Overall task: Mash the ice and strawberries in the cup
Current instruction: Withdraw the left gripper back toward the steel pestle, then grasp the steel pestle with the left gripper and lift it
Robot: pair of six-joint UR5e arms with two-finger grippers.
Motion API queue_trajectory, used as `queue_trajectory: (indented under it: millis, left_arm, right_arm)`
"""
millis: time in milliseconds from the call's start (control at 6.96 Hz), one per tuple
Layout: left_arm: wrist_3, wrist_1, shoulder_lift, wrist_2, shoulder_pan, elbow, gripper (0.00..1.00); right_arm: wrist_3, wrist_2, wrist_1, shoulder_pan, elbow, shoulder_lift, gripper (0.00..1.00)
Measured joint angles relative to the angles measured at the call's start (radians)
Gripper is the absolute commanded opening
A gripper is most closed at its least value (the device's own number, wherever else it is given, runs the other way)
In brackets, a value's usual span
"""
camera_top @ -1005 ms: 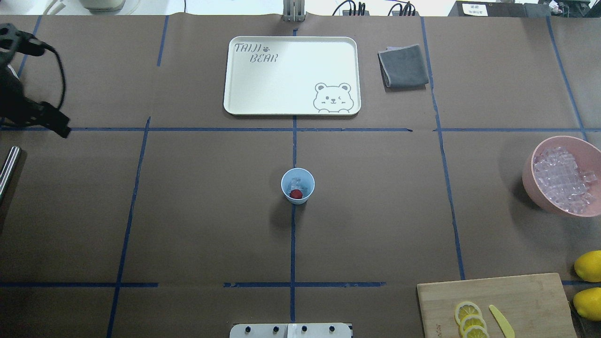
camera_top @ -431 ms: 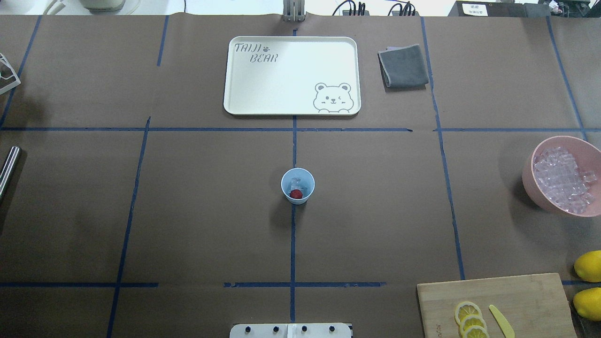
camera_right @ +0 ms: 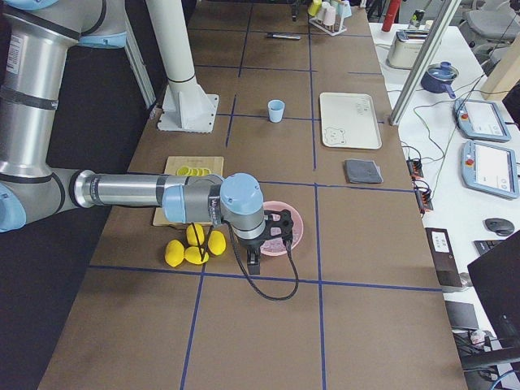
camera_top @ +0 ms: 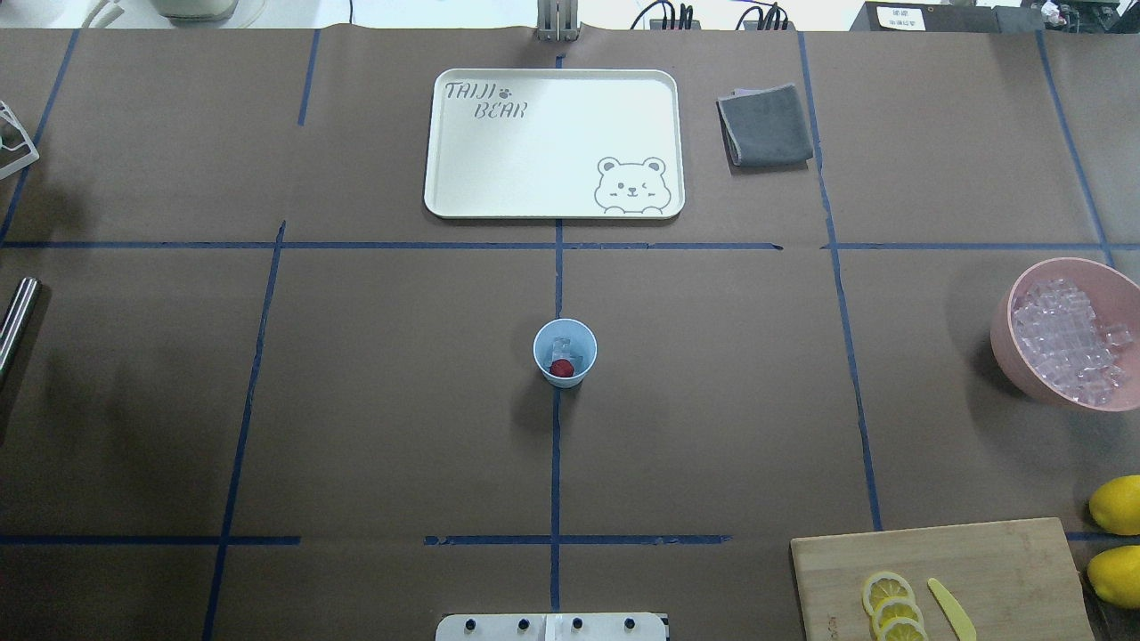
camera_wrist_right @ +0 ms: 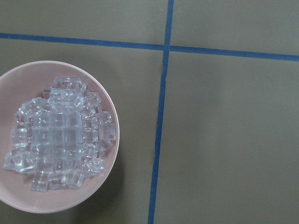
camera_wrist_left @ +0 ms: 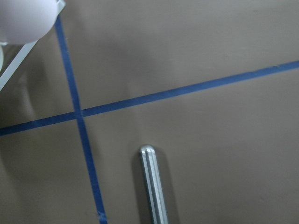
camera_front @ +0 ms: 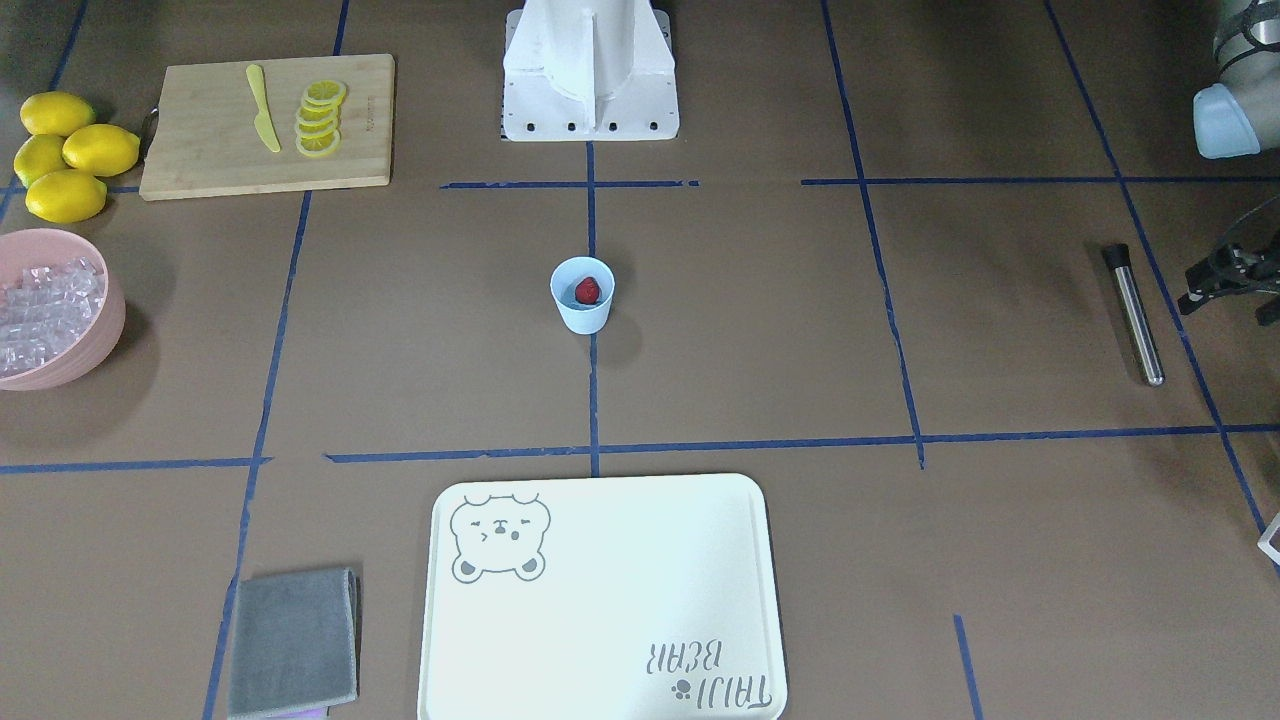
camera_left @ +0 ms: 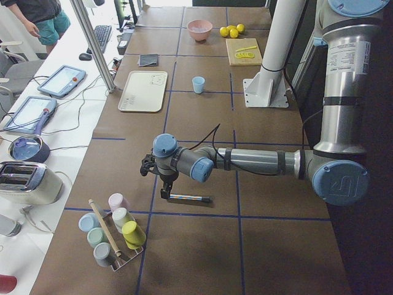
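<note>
I'm at the tool pickup, as I read it: no mashing has started. The small light blue tapered plastic cup (camera_front: 582, 318) stands upright at the middle of the surface. Inside it are the one small red strawberry (camera_front: 588, 290), looking whole, and a few clear ice cubes (camera_top: 561, 345).

The slim steel rod with a black end (camera_front: 1133, 315), which I take for the muddler, lies flat at the robot's left end, well apart from the cup. The left fingers (camera_front: 1222, 272) hang just beside and above it. My left wrist camera shows only the rod's rounded tip low in frame, and no fingers. The left fingers are spread.

The right fingers (camera_right: 253, 258) hover beside the wide pink bowl (camera_wrist_right: 91, 189) of spare cubes at the far right. I only see them from the side camera, but they are spread too.

Next I would centre the left fingers across the rod's shaft and come down to pinch it. Then I would lift, turn it upright and carry it over the cup's mouth. The cup looks light, so I'd press gently or steady it with the right arm.
</note>
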Motion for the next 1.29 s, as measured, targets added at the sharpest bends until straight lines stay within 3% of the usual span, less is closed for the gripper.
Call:
queue_trajectory:
  millis: [431,718,862,1005,1149,1293]
  left_arm:
    - [-0.175,-0.204,-0.011,0.009,0.098,0.13,1.0]
    - [-0.229,-0.274,-0.021,0.012,0.152,0.189,0.97]
    - [-0.234,-0.284,-0.03,0.021,0.16,0.211,0.84]
    - [-0.236,-0.287,-0.036,0.036,0.164,0.224,0.31]
    - [-0.239,-0.287,-0.04,0.045,0.165,0.229,0.06]
    - [-0.24,-0.288,-0.042,0.048,0.165,0.231,0.01]
  right_arm:
    - [-0.001,0.0,0.0,0.0,0.0,0.0,1.0]
    - [-0.002,0.0,0.0,0.0,-0.001,-0.001,1.0]
    - [-0.002,0.0,0.0,0.0,-0.001,-0.001,1.0]
    - [-0.002,0.0,0.0,0.0,-0.001,-0.001,1.0]
    - [-0.002,0.0,0.0,0.0,-0.001,-0.001,1.0]
    - [-0.003,0.0,0.0,0.0,-0.002,-0.002,1.0]
